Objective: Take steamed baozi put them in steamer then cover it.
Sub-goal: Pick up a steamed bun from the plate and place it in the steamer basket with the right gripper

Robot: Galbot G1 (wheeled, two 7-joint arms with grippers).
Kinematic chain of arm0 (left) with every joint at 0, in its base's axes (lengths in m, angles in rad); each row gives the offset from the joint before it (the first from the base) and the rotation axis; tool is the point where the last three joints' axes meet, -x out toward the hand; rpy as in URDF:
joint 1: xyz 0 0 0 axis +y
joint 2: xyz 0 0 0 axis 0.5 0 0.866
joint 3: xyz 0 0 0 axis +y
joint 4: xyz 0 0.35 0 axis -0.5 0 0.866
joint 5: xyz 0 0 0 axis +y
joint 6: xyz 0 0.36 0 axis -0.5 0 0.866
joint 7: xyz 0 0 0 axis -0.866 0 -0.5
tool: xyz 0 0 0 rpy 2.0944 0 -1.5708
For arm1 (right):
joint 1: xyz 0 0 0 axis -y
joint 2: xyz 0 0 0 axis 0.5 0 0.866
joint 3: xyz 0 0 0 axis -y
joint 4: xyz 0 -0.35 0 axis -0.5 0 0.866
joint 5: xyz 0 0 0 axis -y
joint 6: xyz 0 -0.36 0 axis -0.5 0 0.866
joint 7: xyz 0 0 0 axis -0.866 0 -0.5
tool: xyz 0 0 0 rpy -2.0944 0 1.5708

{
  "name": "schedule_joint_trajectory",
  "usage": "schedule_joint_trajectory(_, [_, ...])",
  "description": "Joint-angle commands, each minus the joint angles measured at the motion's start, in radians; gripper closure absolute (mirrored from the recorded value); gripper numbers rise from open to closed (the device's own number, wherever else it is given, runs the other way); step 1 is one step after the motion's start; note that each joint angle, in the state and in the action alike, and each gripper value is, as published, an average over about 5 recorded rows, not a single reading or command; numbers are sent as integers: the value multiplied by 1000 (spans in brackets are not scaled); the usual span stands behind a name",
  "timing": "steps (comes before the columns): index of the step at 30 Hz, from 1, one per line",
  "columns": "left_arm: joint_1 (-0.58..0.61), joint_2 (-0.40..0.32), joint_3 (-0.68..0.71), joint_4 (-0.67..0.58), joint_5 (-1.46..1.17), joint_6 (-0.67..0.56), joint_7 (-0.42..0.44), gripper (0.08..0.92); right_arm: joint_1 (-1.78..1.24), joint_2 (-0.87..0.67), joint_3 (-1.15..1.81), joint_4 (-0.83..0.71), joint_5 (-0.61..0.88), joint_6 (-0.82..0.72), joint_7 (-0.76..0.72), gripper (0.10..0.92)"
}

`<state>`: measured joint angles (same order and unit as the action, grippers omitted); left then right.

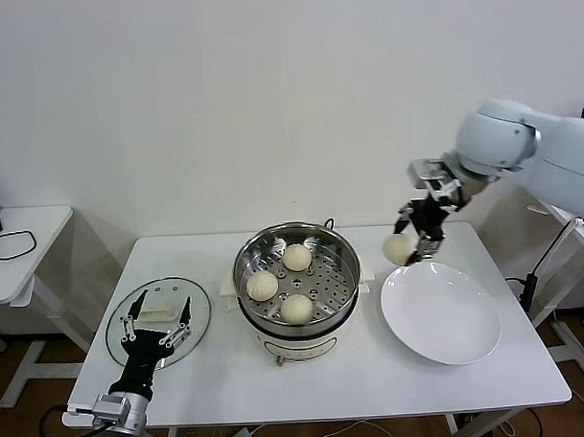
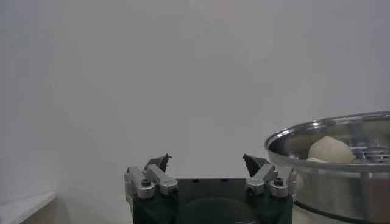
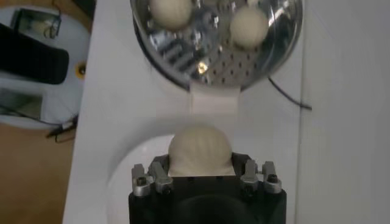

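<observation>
Risk of dropping the last bun on the way to the steamer

The right hand (image 1: 415, 241) is closed on one steamed baozi (image 1: 399, 248) and holds it in the air above the far rim of the white plate (image 1: 440, 314). The steamer (image 1: 296, 276) stands in the middle of the counter (image 1: 375, 388), with three buns on its tray. The soft dough can slip or be squashed if the grip is uneven. The bun can also strike the steel rim (it stands high) and roll off. The left hand (image 1: 158, 326) hangs wide open and empty above the glass lid (image 1: 157, 322), too high to bump it.
</observation>
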<state>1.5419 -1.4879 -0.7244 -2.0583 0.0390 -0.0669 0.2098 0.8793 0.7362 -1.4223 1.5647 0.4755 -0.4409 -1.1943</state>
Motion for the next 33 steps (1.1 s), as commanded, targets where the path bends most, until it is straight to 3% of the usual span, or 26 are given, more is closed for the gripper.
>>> schedule_joint_trajectory(1, [-1, 0, -8, 0, -9, 2, 3, 177, 65, 249, -91, -16, 143, -82, 29, 336])
schedule_joint_trajectory(18, [-16, 8, -59, 43, -18, 5, 17, 177, -276, 449, 53, -325, -91, -50, 19, 332])
schedule_joint_trajectory(33, [-24, 11, -65, 51, -22, 9, 21, 177, -340, 443, 59, -344, -143, -44, 9, 330])
